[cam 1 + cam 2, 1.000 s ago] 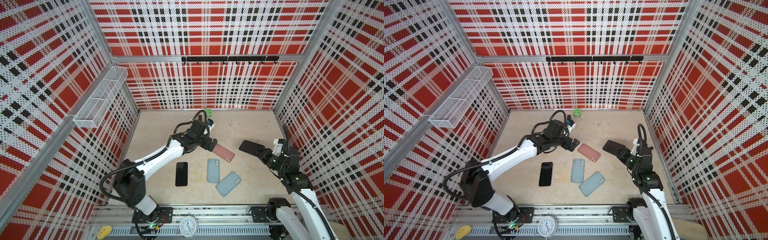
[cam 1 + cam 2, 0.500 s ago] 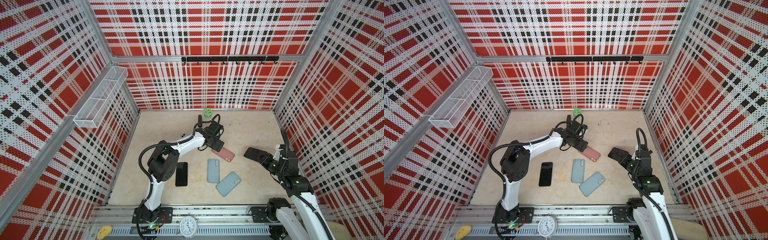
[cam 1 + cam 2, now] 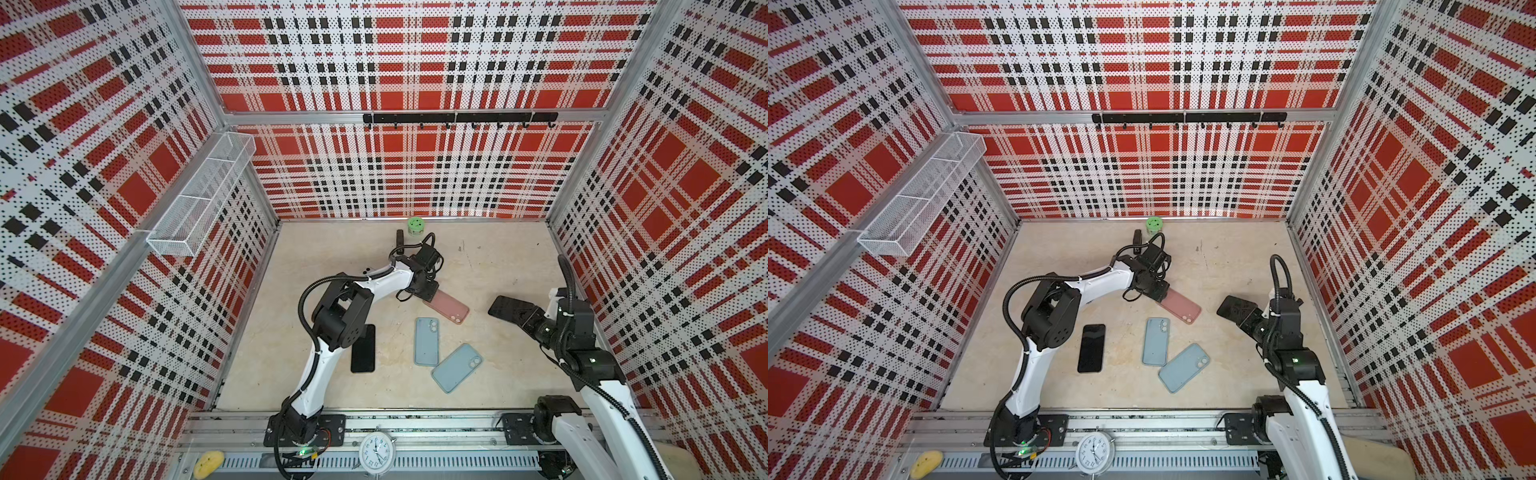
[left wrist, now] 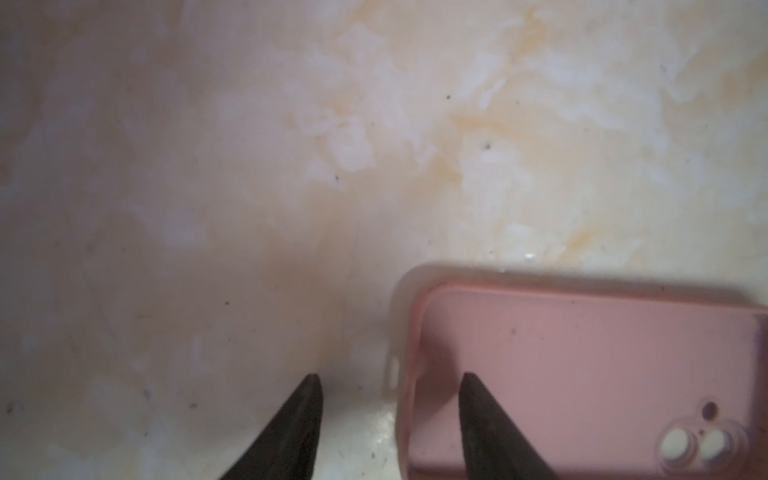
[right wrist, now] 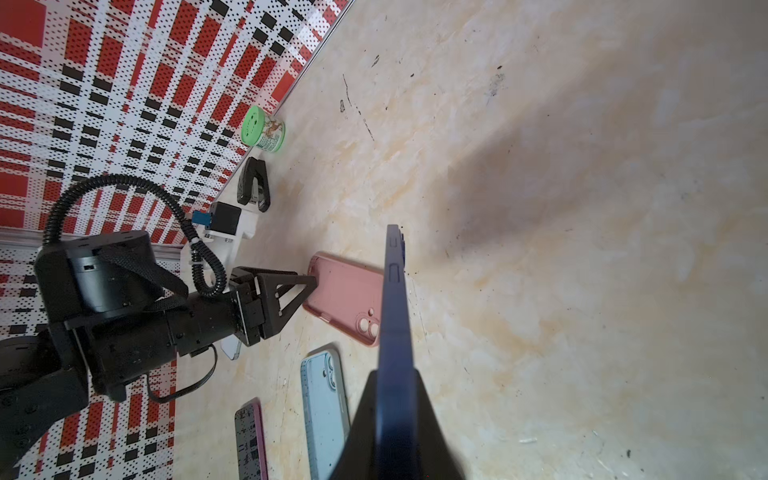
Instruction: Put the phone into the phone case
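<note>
A pink phone case (image 3: 451, 308) (image 3: 1183, 308) lies on the table with its hollow side up and its camera cut-out away from the left arm. My left gripper (image 3: 430, 291) (image 3: 1160, 293) is down at the case's near end. In the left wrist view the left gripper (image 4: 390, 380) is open and straddles the rim of the case (image 4: 582, 374), one finger over the inside and one outside. My right gripper (image 3: 525, 318) (image 5: 395, 386) is shut on a dark phone (image 3: 509, 309) (image 5: 395, 291), held above the table to the right of the case.
Two light-blue cases (image 3: 427, 341) (image 3: 456, 368) lie in front of the pink one. A second black phone (image 3: 363, 349) lies by the left arm's elbow. A green jar (image 3: 414, 226) and a black stapler (image 3: 400, 237) stand at the back wall. A wire basket (image 3: 199, 195) hangs on the left wall.
My left gripper has dropped onto the near end of the pink case and its jaws have narrowed. The right gripper has shifted slightly toward the front with the phone.
</note>
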Motion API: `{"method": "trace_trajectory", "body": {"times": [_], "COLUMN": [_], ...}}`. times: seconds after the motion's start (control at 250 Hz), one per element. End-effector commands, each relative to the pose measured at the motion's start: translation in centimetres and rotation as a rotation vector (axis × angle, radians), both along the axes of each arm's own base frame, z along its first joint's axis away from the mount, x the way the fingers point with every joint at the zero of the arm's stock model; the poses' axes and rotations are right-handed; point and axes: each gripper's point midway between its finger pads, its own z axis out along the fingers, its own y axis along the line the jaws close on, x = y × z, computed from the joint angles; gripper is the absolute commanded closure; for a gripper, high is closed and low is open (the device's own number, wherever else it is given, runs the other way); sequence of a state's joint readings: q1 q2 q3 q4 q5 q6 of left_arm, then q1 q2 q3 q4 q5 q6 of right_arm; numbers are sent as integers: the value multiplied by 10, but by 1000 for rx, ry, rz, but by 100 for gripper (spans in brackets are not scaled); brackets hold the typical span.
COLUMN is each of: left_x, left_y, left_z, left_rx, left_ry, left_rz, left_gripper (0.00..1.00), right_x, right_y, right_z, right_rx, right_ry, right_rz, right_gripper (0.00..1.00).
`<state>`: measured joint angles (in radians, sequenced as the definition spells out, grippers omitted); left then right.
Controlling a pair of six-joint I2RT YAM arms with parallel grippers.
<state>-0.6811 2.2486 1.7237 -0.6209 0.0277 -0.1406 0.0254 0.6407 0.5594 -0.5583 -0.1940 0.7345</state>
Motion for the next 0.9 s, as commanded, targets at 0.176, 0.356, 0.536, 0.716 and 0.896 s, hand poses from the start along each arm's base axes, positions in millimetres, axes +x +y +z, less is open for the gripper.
{"method": "trace_trajectory", "body": {"times": [0.176,0.356,0.536,0.716,0.896], "left_x": [9,25,35,28,14], "left_y": [13,44,94,130,131], "left_z": [-11,2,29,33,42], "left_rx": [-14,-62,-178,-321,-305], "left_ry": [30,9,-35,-9,-65], "left_rz": [117,298,576,847,926], "left_gripper": [75,94,100,100,100], "right_x": [13,15,15,17,16], "right_y": [0,0,1,3,5], "right_z": [14,15,12,12,13], "right_rx": [-3,-3,6,19,23], "right_ry": [-85,-88,-87,-92,-98], "right_rz": [3,3,9,14,20], "right_gripper": [100,100,100,100,100]}}
